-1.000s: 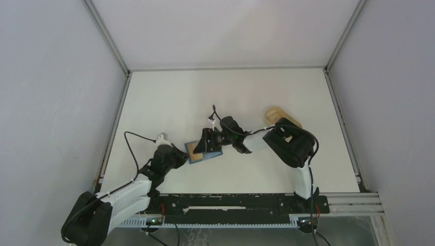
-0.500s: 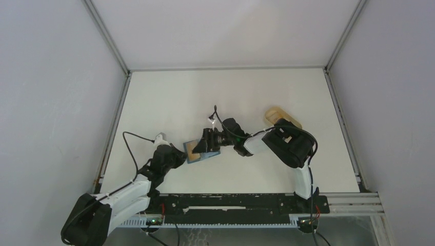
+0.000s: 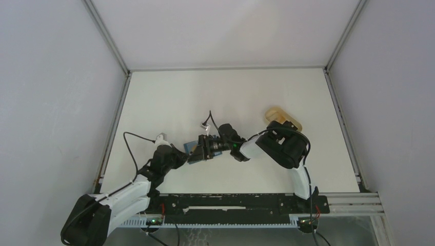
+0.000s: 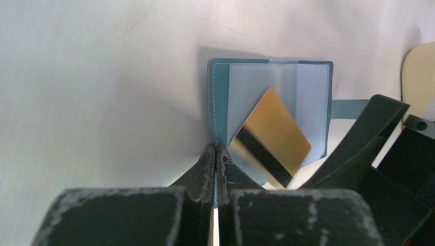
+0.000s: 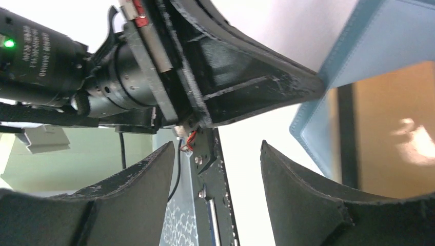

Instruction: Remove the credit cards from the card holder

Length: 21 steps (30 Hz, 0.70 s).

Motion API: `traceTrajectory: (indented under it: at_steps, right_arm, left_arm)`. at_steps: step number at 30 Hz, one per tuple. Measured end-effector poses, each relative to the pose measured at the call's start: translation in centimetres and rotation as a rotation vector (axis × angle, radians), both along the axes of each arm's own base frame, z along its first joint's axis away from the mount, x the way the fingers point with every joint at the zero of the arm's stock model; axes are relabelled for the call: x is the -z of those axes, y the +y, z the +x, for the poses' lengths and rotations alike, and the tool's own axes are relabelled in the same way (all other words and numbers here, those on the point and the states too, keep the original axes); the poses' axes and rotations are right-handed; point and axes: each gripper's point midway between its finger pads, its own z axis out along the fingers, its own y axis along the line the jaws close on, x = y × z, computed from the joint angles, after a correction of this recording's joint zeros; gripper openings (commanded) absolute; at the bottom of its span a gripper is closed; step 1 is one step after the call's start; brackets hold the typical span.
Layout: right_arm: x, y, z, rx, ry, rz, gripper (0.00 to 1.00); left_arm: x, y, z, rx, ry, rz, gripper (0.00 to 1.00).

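The teal card holder [image 4: 216,97] lies open on the table, its clear sleeves facing up. A tan-gold credit card [image 4: 272,136] with a black stripe sticks out of it at a slant. My left gripper [image 4: 215,148] is shut on the holder's near edge; in the top view the left gripper [image 3: 183,154] sits just left of the holder [image 3: 192,147]. My right gripper [image 5: 218,156] is open with nothing between its fingers, low over the holder [image 5: 359,46], with the card [image 5: 395,133] to the right of its right finger. In the top view the right gripper [image 3: 203,148] covers most of the holder.
A pale tan open box stands on the table at the right, behind the right arm; its corner shows in the left wrist view [image 4: 419,77]. The left gripper's finger [image 5: 246,87] is close in front of the right gripper. White walls surround the table.
My right gripper has moved left toward the left gripper and now covers the holder and card in the top view. The left arm has stayed put.
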Motion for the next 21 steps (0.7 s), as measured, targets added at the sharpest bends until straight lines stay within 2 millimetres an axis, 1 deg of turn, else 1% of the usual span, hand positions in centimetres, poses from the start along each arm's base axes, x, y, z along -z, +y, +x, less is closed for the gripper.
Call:
traceTrajectory:
  at_steps: [5, 8, 10, 11, 13, 14, 15, 16, 18, 20, 21]
  right_arm:
    - [1.5, -0.8, 0.8, 0.026, 0.023, -0.064, 0.71]
    - [2.4, -1.5, 1.4, 0.047, 0.022, -0.108, 0.76]
    - [2.6, -2.1, 1.8, 0.063, 0.004, -0.138, 0.79]
    - [2.4, -2.4, 2.0, 0.07, -0.012, -0.151, 0.83]
    - [1.4, -3.1, 2.2, 0.09, -0.075, -0.179, 0.87]
    - [0.5, -3.3, 2.4, 0.099, -0.113, -0.181, 0.88]
    - [-0.9, -3.5, 2.7, 0.114, -0.173, -0.183, 0.9]
    - [-1.9, -3.6, 2.7, 0.12, -0.21, -0.18, 0.93]
    - [-4.3, -3.9, 2.9, 0.135, -0.315, -0.177, 0.96]
    - [-5.5, -3.9, 3.2, 0.15, -0.395, -0.199, 0.97]
    - [-5.7, -3.9, 3.4, 0.156, -0.426, -0.219, 0.97]
  left_arm:
    - [0.0, 0.0, -0.1, 0.0, 0.001, -0.001, 0.0]
    - [0.0, 0.0, -0.1, 0.001, 0.002, 0.0, 0.0]
    - [0.0, 0.0, -0.1, 0.001, 0.002, 0.0, 0.0]
    - [0.0, 0.0, -0.1, 0.001, 0.002, 0.0, 0.0]
    - [0.0, 0.1, -0.2, 0.001, 0.003, 0.001, 0.0]
    - [0.0, 0.1, -0.2, 0.001, 0.003, 0.001, 0.0]
    - [0.0, 0.1, -0.2, 0.001, 0.003, 0.001, 0.0]
    - [0.0, 0.1, -0.2, 0.001, 0.003, 0.001, 0.0]
    - [0.0, 0.1, -0.2, 0.001, 0.003, 0.001, 0.0]
    - [0.0, 0.1, -0.2, 0.001, 0.005, 0.002, 0.0]
    - [0.1, 0.1, -0.2, 0.002, 0.008, 0.003, 0.0]
